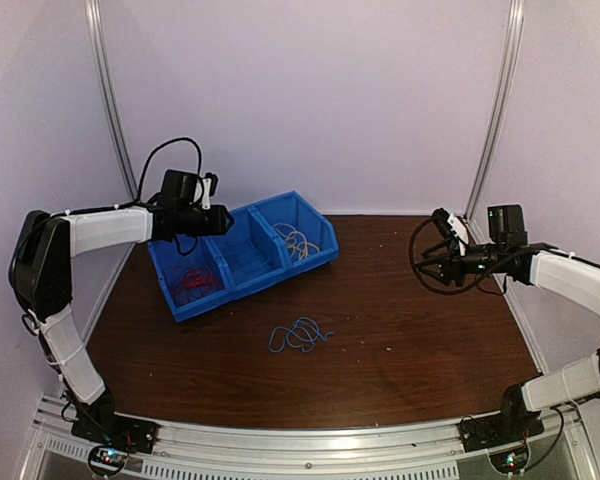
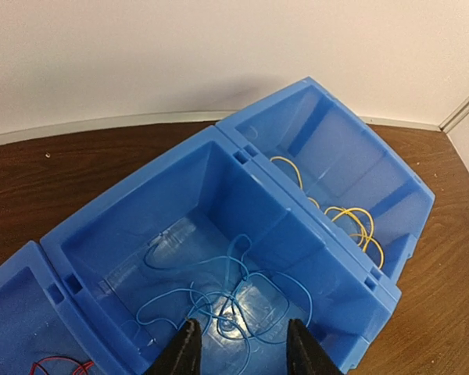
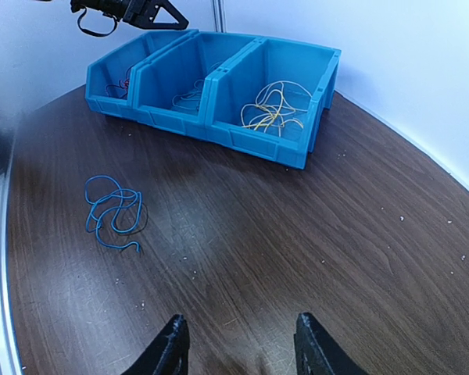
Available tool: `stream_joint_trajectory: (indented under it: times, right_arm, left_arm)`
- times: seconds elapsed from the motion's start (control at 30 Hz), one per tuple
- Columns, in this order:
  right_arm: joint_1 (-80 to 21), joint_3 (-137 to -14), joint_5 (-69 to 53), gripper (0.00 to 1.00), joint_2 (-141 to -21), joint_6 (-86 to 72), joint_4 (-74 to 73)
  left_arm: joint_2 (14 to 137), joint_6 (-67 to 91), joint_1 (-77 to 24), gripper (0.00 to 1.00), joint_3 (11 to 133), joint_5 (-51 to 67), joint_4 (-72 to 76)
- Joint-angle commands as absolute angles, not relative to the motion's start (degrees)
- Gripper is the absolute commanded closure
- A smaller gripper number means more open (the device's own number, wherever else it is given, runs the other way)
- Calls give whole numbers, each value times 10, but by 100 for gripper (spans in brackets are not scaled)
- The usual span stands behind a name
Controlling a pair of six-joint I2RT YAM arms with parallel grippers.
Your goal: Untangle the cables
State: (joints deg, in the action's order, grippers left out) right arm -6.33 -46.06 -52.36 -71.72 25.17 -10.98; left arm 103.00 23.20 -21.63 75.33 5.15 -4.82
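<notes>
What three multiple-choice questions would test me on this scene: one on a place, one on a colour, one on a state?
1. Where is the loose blue cable bundle?
A. In the left-end bin
B. On the bare table
C. In the right pincer

2. What colour are the cables in the right-end bin?
A. Yellow
B. Green
C. White

3. How is the left pincer?
A. Shut on a cable
B. Open, empty, above the middle bin
C. Resting on the table

Answers:
1 B, it lies on the wood before the bins.
2 A, yellow loops show inside.
3 B, its jaws stand apart, nothing between.
</notes>
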Motion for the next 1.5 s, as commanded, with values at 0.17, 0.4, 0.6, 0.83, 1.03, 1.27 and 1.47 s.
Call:
stream_joint_trajectory:
  times: [0.17, 0.4, 0.6, 0.83, 1.03, 1.27, 1.47]
  right_arm:
    - [-60, -468, -519, 53, -724, 259, -118]
    - [-79, -481, -535, 53, -749, 279, -141]
    - [-167, -502, -530, 53, -800, 315, -184]
    - [-308, -550, -471, 46, -918, 289, -197]
    - [-379, -576, -448, 44, -988, 253, -167]
    - [-419, -619, -426, 43, -1060, 236, -166]
    - [-423, -646, -419, 45, -1084, 222, -158]
  left_arm:
    - [908, 185, -253, 56, 667, 199, 59]
    - [881, 79, -372, 43, 628, 194, 10]
    - [876, 127, -416, 44, 560, 180, -27]
    - [814, 233, -426, 43, 415, 169, 24]
    - [808, 298, -444, 43, 322, 184, 141]
    - [846, 360, -452, 45, 255, 160, 276]
    - [902, 378, -468, 49, 257, 167, 350]
